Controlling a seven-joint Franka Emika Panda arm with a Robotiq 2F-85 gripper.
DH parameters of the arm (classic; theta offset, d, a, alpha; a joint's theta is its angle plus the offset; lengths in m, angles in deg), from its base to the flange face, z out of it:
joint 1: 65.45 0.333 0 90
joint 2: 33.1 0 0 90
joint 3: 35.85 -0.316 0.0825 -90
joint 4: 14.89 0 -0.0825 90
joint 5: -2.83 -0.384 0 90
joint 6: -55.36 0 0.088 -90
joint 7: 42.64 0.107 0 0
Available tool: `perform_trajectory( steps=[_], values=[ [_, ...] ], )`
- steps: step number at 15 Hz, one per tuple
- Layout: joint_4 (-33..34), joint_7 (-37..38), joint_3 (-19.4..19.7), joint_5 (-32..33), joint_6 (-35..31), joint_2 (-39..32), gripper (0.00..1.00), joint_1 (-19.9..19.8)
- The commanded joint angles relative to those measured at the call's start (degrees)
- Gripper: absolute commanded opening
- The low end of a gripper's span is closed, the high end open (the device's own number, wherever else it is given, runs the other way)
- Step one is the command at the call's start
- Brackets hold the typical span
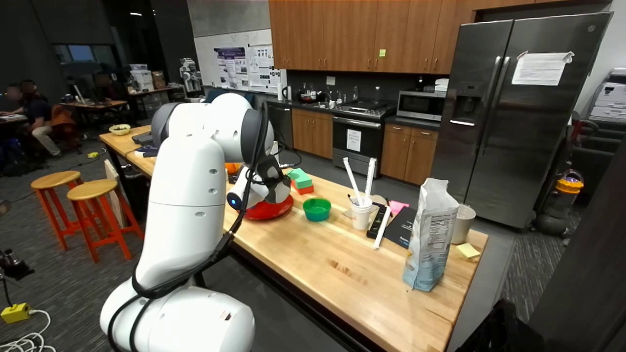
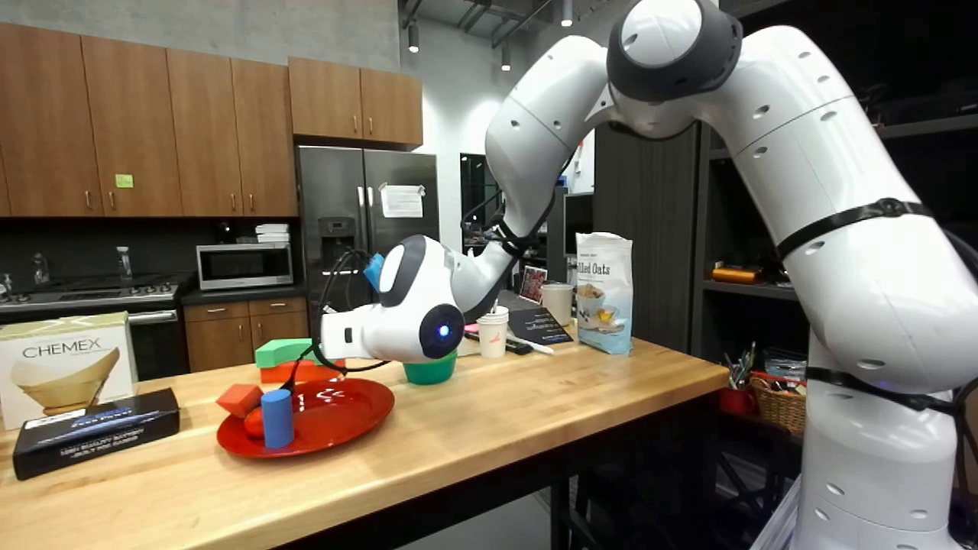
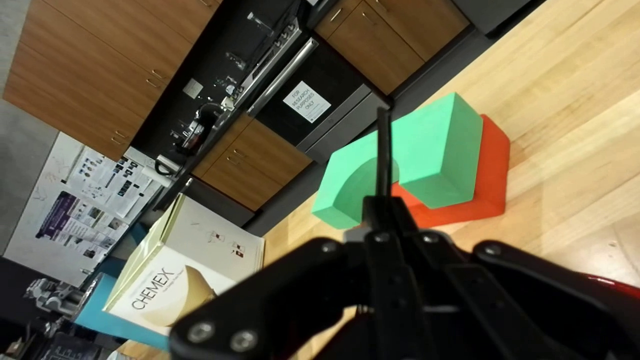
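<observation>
One CHEMEX-lettered box (image 3: 185, 260), one green block (image 3: 425, 145)

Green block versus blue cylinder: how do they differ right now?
The green block has flat faces and a curved cutout; the blue cylinder is round-sided. The green block rests on a red block, while the blue cylinder stands upright on the red plate. Both look plain and single-coloured.

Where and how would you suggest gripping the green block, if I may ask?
I'd probably take the green block by its squared end, at the right in the wrist view, coming from above: it lies on the red block with its top uncovered, and that end has flat faces, unlike the curved cutout.
</observation>
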State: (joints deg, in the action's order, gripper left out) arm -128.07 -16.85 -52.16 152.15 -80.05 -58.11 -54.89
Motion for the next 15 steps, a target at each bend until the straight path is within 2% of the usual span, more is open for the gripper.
perform_trajectory(
  steps=[1,12,15],
  values=[
    [0.14,-0.37,-0.34,-0.24,0.00,-0.14,0.04,-0.27],
    [0.27,-0.37,-0.29,-0.24,0.00,-0.34,0.04,-0.40],
    [1.86,2.47,-1.75,-0.09,-4.10,-1.32,0.01,-0.82]
  ],
)
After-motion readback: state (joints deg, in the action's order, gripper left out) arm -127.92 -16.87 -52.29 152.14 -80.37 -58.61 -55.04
